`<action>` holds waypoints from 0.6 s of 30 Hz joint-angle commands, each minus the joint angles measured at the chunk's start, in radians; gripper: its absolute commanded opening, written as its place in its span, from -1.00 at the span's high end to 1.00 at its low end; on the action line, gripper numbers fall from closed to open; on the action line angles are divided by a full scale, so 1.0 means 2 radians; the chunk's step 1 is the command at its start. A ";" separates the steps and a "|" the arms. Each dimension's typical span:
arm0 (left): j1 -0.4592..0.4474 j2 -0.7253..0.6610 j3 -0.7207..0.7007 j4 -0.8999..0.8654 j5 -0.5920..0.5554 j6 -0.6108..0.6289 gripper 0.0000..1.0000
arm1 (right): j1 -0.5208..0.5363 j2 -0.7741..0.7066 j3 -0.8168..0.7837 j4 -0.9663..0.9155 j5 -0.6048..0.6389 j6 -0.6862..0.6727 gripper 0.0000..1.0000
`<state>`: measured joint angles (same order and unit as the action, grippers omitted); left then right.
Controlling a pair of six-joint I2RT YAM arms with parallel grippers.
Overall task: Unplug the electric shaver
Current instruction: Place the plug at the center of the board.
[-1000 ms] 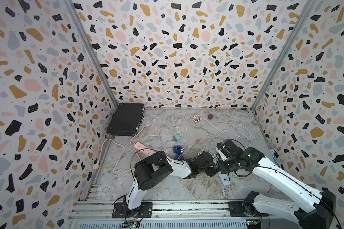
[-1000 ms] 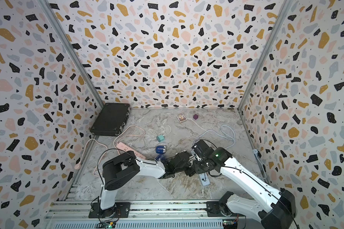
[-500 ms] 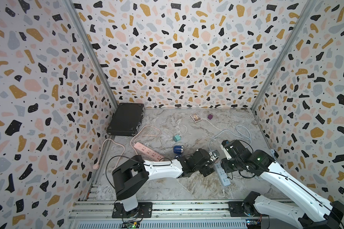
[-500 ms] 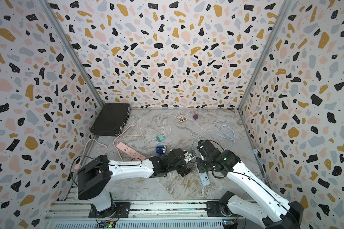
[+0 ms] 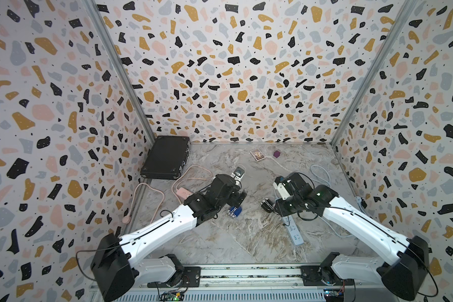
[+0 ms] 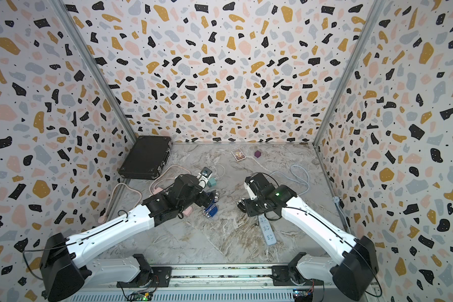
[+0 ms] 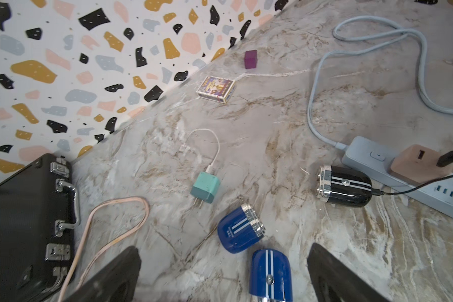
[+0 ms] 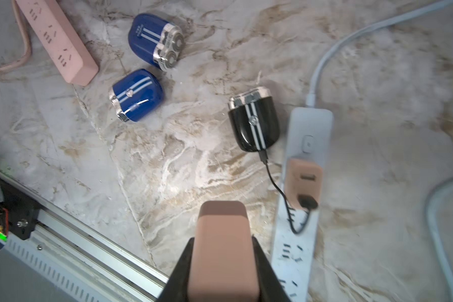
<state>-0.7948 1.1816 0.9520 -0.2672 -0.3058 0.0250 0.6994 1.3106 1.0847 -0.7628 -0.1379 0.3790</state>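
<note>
Right claw (image 8: 222, 243): clenched on a pink block (image 8: 221, 222). Left claw (image 7: 224, 253): released, over two blue shavers (image 7: 239, 230). Black shaver (image 8: 254, 123): right of middle on the tabletop (image 5: 233, 235), just beside the grey power strip (image 8: 309, 125), ahead of my right claw, cable end toward it; right arm nearer.

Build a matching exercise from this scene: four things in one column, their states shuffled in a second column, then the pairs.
Column one
1. black shaver
2. teal charger
3. left gripper
4. right gripper

Column two
A. fingers spread wide, holding nothing
B. fingers shut on a pink block
C. lies loose on the table, prongs bare
D. black cable runs from it to the adapter on the grey power strip

Pairs: 1-D, 2-C, 3-A, 4-B
</note>
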 commanded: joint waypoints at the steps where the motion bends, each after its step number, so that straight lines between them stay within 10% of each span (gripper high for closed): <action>1: 0.003 -0.028 -0.010 -0.049 -0.001 -0.017 -0.99 | -0.002 0.058 0.035 0.069 -0.068 -0.016 0.93; 18: 0.008 -0.099 -0.043 -0.061 0.020 -0.049 -0.99 | -0.021 0.286 0.153 0.155 -0.135 -0.015 0.88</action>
<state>-0.7853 1.0172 0.8761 -0.3973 -0.2863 -0.0498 0.6754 1.8587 1.3445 -0.4881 -0.3771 0.3439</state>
